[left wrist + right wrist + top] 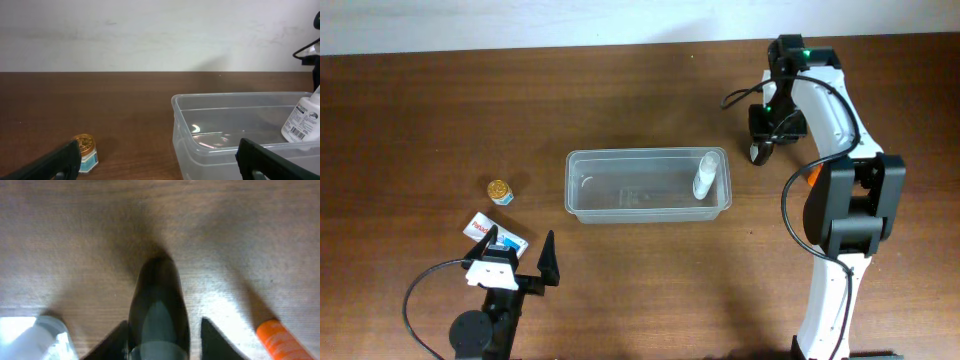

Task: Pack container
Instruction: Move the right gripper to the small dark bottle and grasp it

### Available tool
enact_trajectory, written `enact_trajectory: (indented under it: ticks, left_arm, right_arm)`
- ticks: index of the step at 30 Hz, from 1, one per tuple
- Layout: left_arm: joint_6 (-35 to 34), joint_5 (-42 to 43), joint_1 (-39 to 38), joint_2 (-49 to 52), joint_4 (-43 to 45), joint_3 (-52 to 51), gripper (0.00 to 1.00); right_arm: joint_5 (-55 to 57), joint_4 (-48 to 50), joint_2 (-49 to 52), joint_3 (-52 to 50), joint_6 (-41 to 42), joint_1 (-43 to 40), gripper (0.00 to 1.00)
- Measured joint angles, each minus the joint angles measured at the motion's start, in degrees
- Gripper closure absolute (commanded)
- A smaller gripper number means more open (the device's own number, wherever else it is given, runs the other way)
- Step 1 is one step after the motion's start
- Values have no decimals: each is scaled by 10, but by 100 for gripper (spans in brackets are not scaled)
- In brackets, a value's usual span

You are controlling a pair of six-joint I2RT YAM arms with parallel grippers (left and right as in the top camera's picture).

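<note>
The container (620, 188), a clear shallow tub, lies mid-table, and its near wall shows in the left wrist view (220, 152). A white bottle (706, 176) leans inside its right end (302, 120). Just right of the tub, my right gripper (761, 150) points down over a dark bottle (159, 295). The jaws of this gripper (164, 321) straddle the bottle: the left finger is against it, and a narrow gap remains at the right finger. My left gripper (517, 255) rests wide open at the front left (157, 150), holding nothing.
A small gold-lidded jar (500, 190) stands left of the tub (86, 152). A white, blue and red packet (498, 233) lies beside the left gripper's finger. An orange tube (809, 172) lies right of the dark bottle (280, 339).
</note>
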Motion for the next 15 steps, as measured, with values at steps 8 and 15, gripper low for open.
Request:
enact_trajectory:
  ticks: [8,15]
  left_arm:
    - [0,0,0,0,0,0,1]
    - [0,0,0,0,0,0,1]
  right_arm:
    - [-3,-3,0,-4,-7,0,78]
    - [-21,-72,1,61,-7,0,79]
